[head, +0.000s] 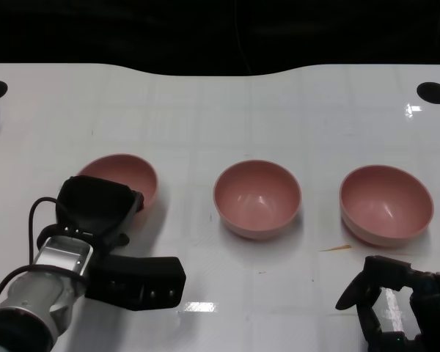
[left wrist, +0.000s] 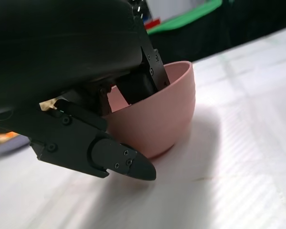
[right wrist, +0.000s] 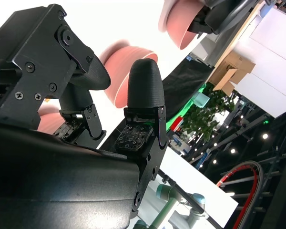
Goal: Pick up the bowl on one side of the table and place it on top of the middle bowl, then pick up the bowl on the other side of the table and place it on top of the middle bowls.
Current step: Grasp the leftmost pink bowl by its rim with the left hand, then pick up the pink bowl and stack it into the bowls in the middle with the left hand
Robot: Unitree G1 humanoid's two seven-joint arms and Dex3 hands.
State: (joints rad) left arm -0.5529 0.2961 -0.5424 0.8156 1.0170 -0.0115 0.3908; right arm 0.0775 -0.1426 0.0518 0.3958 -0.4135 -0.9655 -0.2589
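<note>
Left hand (head: 95, 209) sits at the near rim of the left bowl (head: 128, 174); fingers (left wrist: 143, 83) reach inside the bowl, thumb outside the wall, bowl still on the desk (head: 205, 110). The grip is not closed yet. Middle bowl (head: 257, 198) stands apart, bare desk either side. Right bowl (head: 386, 204) near the right edge. Right hand (head: 396, 297) below it, fingers nearly closed, holding nothing.
</note>
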